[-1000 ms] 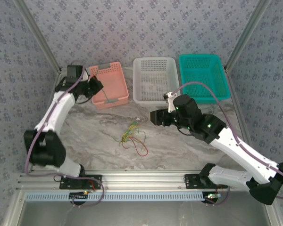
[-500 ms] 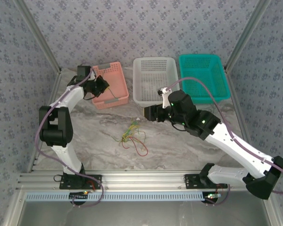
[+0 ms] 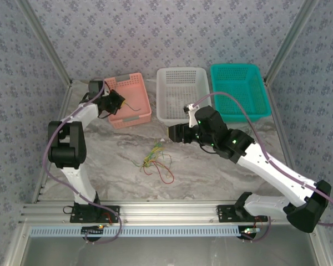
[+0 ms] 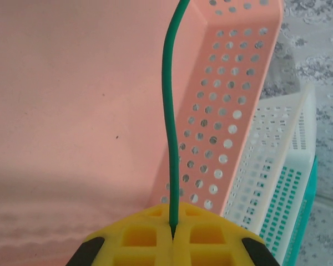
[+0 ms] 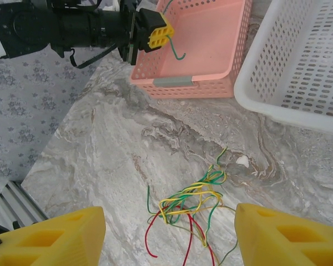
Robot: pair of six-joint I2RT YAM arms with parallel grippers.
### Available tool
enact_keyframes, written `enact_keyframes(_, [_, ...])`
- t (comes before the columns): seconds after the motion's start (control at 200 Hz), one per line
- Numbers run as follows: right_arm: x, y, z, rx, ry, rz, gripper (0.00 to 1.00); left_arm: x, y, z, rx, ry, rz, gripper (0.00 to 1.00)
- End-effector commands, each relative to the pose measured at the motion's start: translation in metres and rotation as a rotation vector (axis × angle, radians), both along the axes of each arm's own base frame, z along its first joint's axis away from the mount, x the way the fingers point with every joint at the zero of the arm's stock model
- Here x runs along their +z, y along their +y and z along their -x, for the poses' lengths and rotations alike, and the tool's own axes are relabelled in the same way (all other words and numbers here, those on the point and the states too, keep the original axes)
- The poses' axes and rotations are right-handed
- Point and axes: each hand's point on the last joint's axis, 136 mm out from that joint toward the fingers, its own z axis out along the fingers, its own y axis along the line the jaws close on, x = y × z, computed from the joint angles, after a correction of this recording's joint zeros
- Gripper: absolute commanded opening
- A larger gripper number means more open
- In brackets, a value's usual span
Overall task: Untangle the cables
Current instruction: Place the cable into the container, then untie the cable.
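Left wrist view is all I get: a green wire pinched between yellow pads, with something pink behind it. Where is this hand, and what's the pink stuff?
Observer: The left hand holds that green wire over a pink basket, the leftmost of three baskets at the table's far side.
Operator: Is that the only wire?
Observer: No. A tangle of yellow, green and red wires lies on the marble table, nearer the arms than the baskets.
Operator: And the other hand?
Observer: The right hand is open, facing that tangle and holding nothing.
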Motion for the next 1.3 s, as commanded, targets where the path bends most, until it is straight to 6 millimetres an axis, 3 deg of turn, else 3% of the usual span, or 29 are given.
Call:
enact_keyframes(0.0, [0.015,0.003,-0.001,0.018,-0.049,-0.048,0.65,-0.002,0.008,-0.014,0.116,-0.016,0.022,0.00])
enact_keyframes(0.12, [0.028,0.007,-0.003,0.016,-0.082,-0.089,0.65,-0.008,0.004,-0.020,0.172,-0.002,0.027,0.00])
enact_keyframes(0.3, [0.035,0.008,-0.005,0.010,-0.089,-0.103,0.66,-0.018,-0.019,-0.021,0.136,0.046,0.014,0.00])
enact_keyframes(0.36, [0.036,0.009,-0.005,0.012,-0.086,-0.107,0.67,-0.019,-0.022,-0.018,0.131,0.061,0.013,0.14])
enact_keyframes(0.41, [0.036,0.011,-0.005,0.017,-0.085,-0.109,0.67,-0.015,-0.023,-0.012,0.134,0.061,0.000,0.47])
enact_keyframes(0.445, [0.036,0.011,-0.004,0.018,-0.085,-0.108,0.67,-0.009,-0.021,-0.008,0.140,0.054,-0.017,0.61])
enact_keyframes(0.51, [0.034,0.011,-0.003,0.016,-0.082,-0.101,0.68,0.007,-0.020,0.001,0.127,0.032,-0.055,0.72])
enact_keyframes(0.695, [0.011,-0.001,0.001,-0.035,-0.031,-0.050,0.66,0.065,-0.020,0.035,0.111,-0.055,-0.162,0.76])
enact_keyframes(0.834, [-0.039,-0.013,0.010,-0.088,0.090,0.002,0.61,0.087,-0.035,0.088,0.015,-0.065,-0.293,0.75])
enact_keyframes(0.899, [-0.073,-0.019,0.017,-0.111,0.171,0.053,0.52,0.076,-0.048,0.122,-0.078,-0.024,-0.351,0.71])
enact_keyframes(0.964, [-0.104,-0.018,0.025,-0.110,0.229,0.110,0.43,0.053,-0.064,0.162,-0.172,0.033,-0.403,0.66])
enact_keyframes(1.124, [-0.167,-0.012,0.049,-0.109,0.327,0.252,0.43,-0.004,-0.090,0.253,-0.394,0.087,-0.601,0.62])
enact_keyframes(1.194, [-0.186,-0.010,0.059,-0.126,0.355,0.277,0.45,-0.028,-0.093,0.278,-0.461,0.104,-0.664,0.61])
enact_keyframes(1.294, [-0.202,0.002,0.066,-0.118,0.351,0.268,0.47,-0.050,-0.101,0.296,-0.548,0.095,-0.708,0.60])
